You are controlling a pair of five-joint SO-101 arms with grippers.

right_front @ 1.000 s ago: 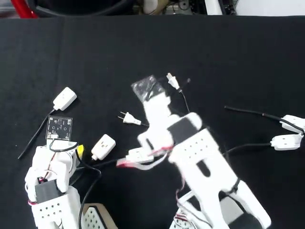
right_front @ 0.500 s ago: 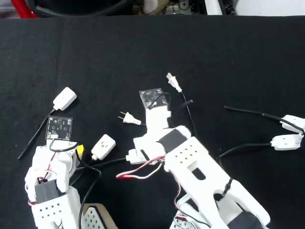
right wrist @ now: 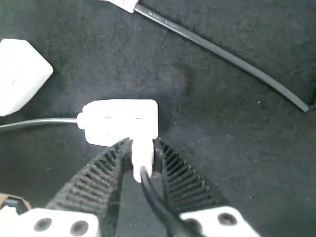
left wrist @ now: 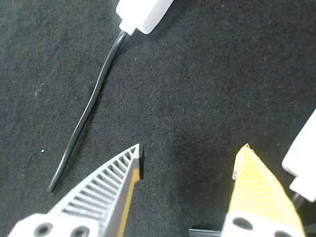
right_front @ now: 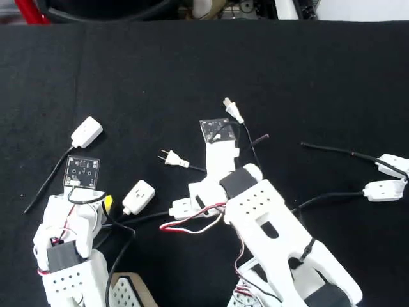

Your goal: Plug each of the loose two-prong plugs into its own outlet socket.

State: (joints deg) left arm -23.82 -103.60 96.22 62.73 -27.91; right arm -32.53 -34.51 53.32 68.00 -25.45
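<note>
Between my right fingers: my right gripper is clamped on the held plug, small and white; my black fingers press its two sides; the plug cable runs back between them.
Held plug and socket block: the plug's front end touches the long edge of a flat white socket block lying on the black table; I cannot tell how deep the prongs sit.
Block cable: a black block cable leaves one short end of the block and lies along the cloth.
Left jaws: my left gripper hangs low over the table with its jaws wide apart; the grey finger and the yellow finger have bare cloth between them.
Far socket: a white far socket lies beyond my left fingertips; its far cable curves back past the grey finger.
Near socket: a white near socket lies between my two arms, near the socket block but apart from it.
Loose plug: a white loose plug lies flat beyond my right gripper, prongs towards my left side, touching no socket.
Outer plug: another white outer plug lies farther out, just beside my right wrist camera.
Right edge: two white edge pieces with black leads lie close together; I cannot tell whether they are plugs or sockets.
</note>
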